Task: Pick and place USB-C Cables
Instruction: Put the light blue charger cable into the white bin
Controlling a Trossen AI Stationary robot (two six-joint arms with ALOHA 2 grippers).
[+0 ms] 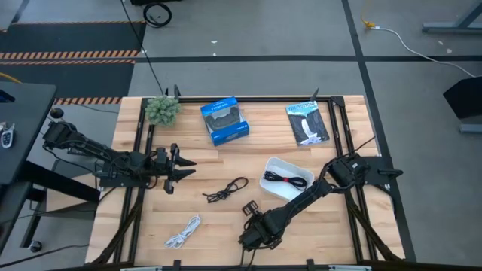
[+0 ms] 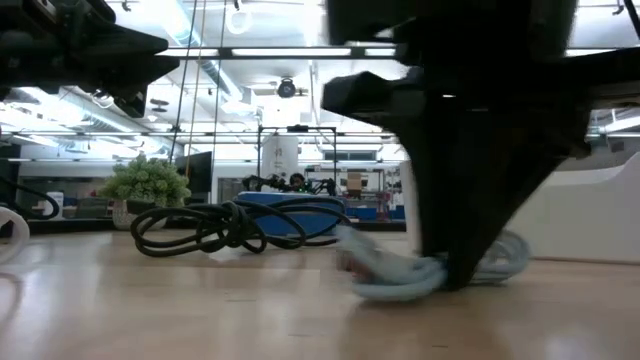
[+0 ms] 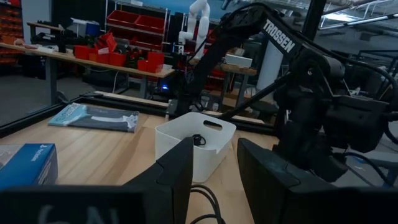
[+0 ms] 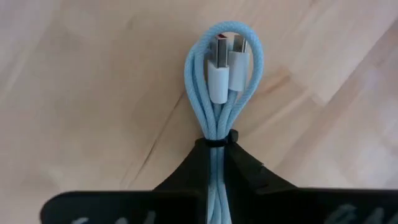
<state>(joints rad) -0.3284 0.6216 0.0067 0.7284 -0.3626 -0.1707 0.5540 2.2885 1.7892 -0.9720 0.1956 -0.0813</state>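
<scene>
The silvery grey-blue USB-C cable (image 4: 224,68) is held coiled just above the wood near the table's near edge, and my right gripper (image 4: 216,152) is shut on it from above (image 1: 252,237). The black cable (image 1: 226,188) lies loose at mid-table. The white cable (image 1: 183,232) lies toward the near left. The black cable with red ties (image 1: 286,178) rests inside the white tray (image 1: 273,167). My left gripper (image 1: 181,169) hovers open on the left, fingers toward the black cable, touching nothing. My right gripper pinches the grey-blue cable's bundled strands just behind the black tie (image 4: 219,140), between the two fingers (image 4: 186,171). The fingers come from above, pointing down, and lie along the bundle. The cable's looped end with both plugs (image 4: 222,74) is just above the table (image 2: 400,278).
A blue box (image 1: 224,120), a dark packet (image 1: 307,123) and a small green plant (image 1: 162,109) sit along the far side. A black frame rail (image 1: 135,150) runs round the table. Bare wood lies between the black cable and the right gripper.
</scene>
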